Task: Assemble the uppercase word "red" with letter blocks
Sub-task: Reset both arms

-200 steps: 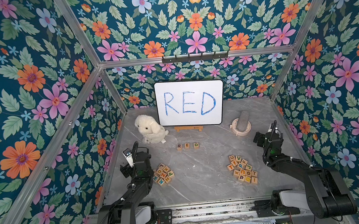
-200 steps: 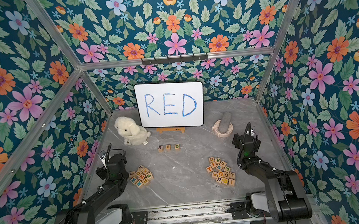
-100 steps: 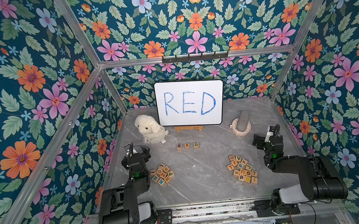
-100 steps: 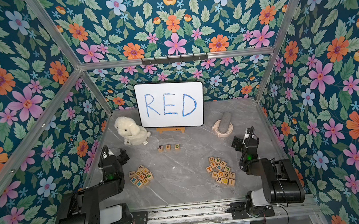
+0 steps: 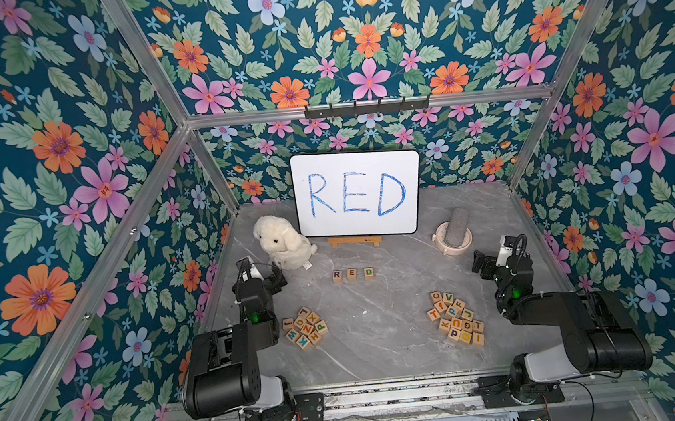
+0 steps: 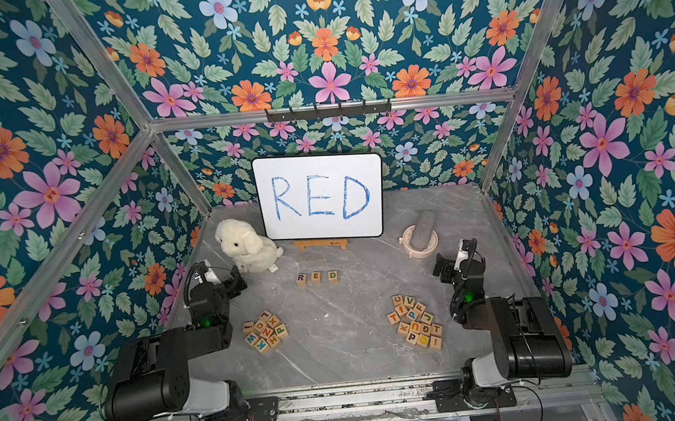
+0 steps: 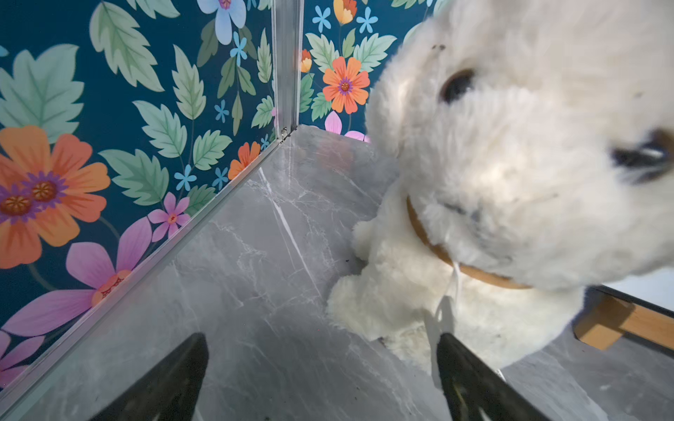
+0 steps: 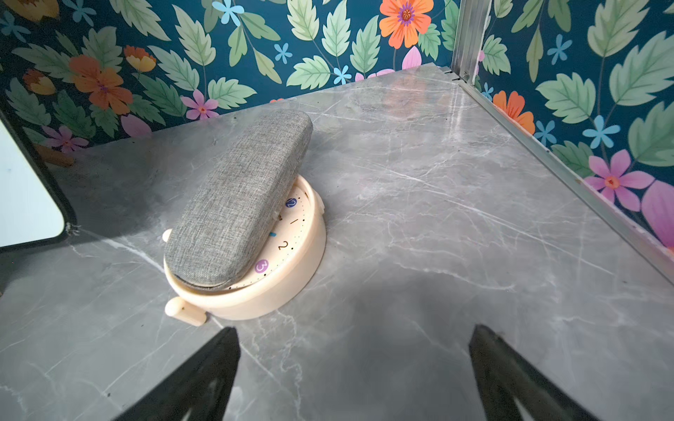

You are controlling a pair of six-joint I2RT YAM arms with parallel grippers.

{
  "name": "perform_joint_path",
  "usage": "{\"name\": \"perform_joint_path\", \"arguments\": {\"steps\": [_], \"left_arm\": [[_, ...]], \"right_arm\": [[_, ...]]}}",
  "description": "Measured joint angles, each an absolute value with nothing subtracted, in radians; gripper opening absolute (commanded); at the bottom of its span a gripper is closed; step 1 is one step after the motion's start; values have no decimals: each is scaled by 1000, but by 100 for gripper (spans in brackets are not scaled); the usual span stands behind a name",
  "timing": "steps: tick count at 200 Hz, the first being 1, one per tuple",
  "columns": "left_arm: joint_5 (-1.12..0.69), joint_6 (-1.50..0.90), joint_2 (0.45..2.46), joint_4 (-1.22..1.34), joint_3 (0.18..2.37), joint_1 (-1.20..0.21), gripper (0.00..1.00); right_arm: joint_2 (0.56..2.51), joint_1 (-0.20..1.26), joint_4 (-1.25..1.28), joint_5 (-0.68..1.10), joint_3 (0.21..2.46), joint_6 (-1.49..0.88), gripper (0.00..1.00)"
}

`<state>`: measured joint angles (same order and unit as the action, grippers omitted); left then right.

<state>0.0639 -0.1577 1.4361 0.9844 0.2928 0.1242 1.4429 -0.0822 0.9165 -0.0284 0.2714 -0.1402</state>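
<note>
Grey marble-patterned tabletop within floral-papered walls; three pale wooden letter blocks, purple R, orange-brown E, green D, in a row at centre, before white board lettered RED; loose block heaps on either side, nearer the arm bases; left gripper spread wide, empty, beside white plush dog; right gripper spread wide, empty, near cream round clock under grey fabric case.

Three letter blocks reading R, E, D stood in a row on the surface before the whiteboard. A loose block cluster lay near the left end effector, a second cluster near the right end effector.
</note>
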Motion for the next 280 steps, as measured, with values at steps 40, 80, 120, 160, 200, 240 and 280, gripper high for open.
{"name": "perform_joint_path", "arguments": {"steps": [40,80,120,160,200,240,280], "left_arm": [[0,-158,1488,1054,269,124,99],[-66,-142,1505,1084,284,125,98],[-133,-118,1520,1137,255,124,99],[-196,-75,1549,1130,305,105,99],[-180,-35,1562,1103,326,56,99],[-150,-20,1608,1197,255,41,99],[-111,-17,1605,1187,284,36,99]], "right_arm": [[1443,-82,916,-28,271,-136,99],[1443,-82,917,-28,271,-133,99],[1443,-81,917,-25,271,-132,99],[1444,-81,917,-18,272,-129,99],[1444,-81,917,-18,272,-129,99],[1444,-81,919,-17,272,-129,99],[1444,-81,920,-11,272,-129,99]]}}
